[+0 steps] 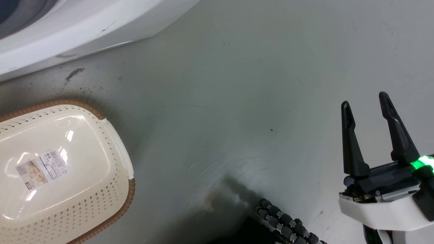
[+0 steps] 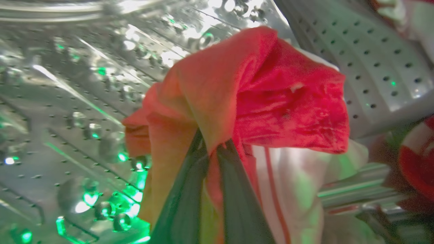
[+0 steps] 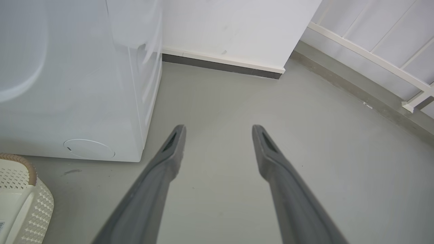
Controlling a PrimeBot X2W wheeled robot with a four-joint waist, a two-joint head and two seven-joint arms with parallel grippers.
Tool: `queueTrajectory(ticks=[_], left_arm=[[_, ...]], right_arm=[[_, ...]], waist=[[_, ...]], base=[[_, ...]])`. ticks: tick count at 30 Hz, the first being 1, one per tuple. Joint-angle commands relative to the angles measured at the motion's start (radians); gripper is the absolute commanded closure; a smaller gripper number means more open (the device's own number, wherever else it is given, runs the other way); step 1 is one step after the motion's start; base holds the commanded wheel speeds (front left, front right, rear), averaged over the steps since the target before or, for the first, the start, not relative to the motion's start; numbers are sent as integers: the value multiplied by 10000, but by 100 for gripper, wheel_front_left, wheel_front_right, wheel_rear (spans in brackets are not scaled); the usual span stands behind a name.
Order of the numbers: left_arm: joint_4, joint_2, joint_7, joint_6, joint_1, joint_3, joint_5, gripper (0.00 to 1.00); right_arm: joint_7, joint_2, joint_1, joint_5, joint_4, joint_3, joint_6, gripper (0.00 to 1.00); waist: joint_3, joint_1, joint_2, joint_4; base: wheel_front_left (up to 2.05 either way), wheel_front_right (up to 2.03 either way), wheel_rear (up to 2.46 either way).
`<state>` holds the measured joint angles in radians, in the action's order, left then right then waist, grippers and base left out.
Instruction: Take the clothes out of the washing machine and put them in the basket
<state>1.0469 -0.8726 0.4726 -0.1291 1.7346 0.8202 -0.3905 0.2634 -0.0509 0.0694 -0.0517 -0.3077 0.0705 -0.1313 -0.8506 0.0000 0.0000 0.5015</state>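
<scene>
Inside the washing machine's shiny perforated steel drum (image 2: 67, 101), my left gripper (image 2: 212, 145) is shut on a red garment (image 2: 251, 91) with white panels, the cloth bunched over its fingertips. More red and white clothes (image 2: 417, 162) lie at the right edge of that view. The washing machine (image 1: 67, 30) fills the head view's top left, and its white front (image 3: 67, 84) shows in the right wrist view. The cream basket (image 1: 67, 200) with a brown rim stands on the floor at the lower left, with only a label inside. My right gripper (image 1: 364, 101) hangs open over bare floor at the lower right.
A grey floor (image 1: 237, 101) spreads between the basket and my right gripper. The robot's dark ribbed base part (image 1: 288, 223) shows at the bottom. A white wall with a dark skirting (image 3: 220, 64) runs behind the machine, and a white railing (image 3: 390, 67) stands at the right.
</scene>
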Motion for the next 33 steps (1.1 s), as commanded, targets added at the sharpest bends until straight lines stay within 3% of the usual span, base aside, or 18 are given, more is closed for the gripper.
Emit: queueTrajectory(ticks=[1,12,22,33], left_arm=[[23,15,-220,-7,53,41,11,100],[-266,84,-1458,-6,-99,258,-105,100],[-83,1427,-3408,143,-2351,-81,-1262,100],[-452,2428,-6021,560,-4829,-292,-1941,100]], right_arm=[[21,11,245,10,37,18,10,0],[21,11,1020,-172,442,-23,9,0],[21,4,1344,-2,722,-776,10,0],[21,3,1114,805,1259,-1131,10,0]], waist=[[64,0,0,23],[451,0,0,-123],[1532,0,0,-1305],[3510,0,0,-2275]], base=[[0,0,0],[0,0,0],[0,0,0],[0,0,0]])
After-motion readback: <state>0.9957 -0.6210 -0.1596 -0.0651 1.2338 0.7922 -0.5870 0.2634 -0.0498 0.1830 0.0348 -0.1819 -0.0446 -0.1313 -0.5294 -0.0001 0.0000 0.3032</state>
